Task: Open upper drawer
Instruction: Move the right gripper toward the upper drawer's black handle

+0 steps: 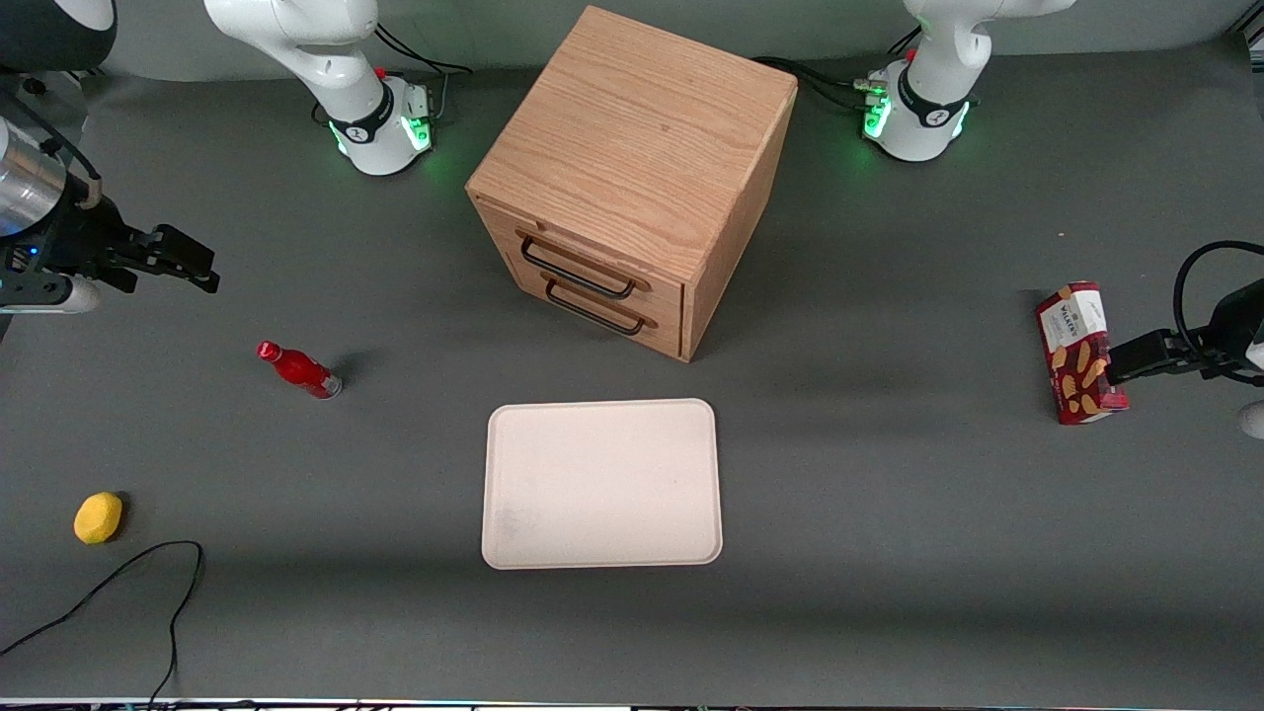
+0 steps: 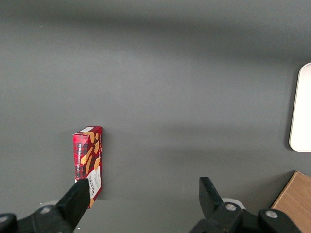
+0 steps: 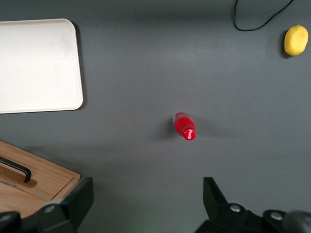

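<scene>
The oak cabinet (image 1: 642, 148) stands at the table's middle, farther from the front camera than the tray. Its upper drawer (image 1: 602, 265) is shut, with a dark bar handle (image 1: 578, 270) just above the bottom drawer's handle (image 1: 594, 312). My right gripper (image 1: 202, 265) hovers open and empty toward the working arm's end of the table, well apart from the cabinet. In the right wrist view the gripper (image 3: 146, 184) is open over bare table, with a corner of the cabinet (image 3: 43, 177) and one dark handle (image 3: 17, 169) beside it; I cannot tell which drawer's.
A white tray (image 1: 602, 484) lies in front of the cabinet. A red bottle (image 1: 299, 369) lies just below the gripper, also in the right wrist view (image 3: 184, 125). A yellow lemon-like object (image 1: 98, 517) and a black cable (image 1: 148, 583) lie nearer the camera. A red snack box (image 1: 1078, 353) lies toward the parked arm's end.
</scene>
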Controlling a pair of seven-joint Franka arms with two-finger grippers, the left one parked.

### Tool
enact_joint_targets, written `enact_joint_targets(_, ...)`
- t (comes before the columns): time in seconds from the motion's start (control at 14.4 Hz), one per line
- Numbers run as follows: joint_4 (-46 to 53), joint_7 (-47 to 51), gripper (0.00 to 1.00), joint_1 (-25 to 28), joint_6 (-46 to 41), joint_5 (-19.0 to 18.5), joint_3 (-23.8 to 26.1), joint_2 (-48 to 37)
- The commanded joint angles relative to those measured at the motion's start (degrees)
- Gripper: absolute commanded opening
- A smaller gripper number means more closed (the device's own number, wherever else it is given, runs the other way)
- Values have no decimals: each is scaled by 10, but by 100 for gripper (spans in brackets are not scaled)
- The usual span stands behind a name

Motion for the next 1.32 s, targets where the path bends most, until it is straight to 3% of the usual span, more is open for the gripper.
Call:
enact_joint_targets(0.0, -9, -13, 100, 3, -5, 0, -5, -11)
enact_joint_targets(0.28, 27, -5, 100, 9, 1, 6, 1, 27)
enact_joint_targets(0.56, 78, -15, 100, 53, 1, 6, 26, 77)
enact_joint_targets(0.76, 109, -16, 100, 60, 3, 2, 107, 117)
enact_joint_targets(0.97, 122, -104, 100, 60, 3, 3, 198, 150)
enact_joint_targets(1.25, 121, -210, 100, 60, 2, 9, 240, 177)
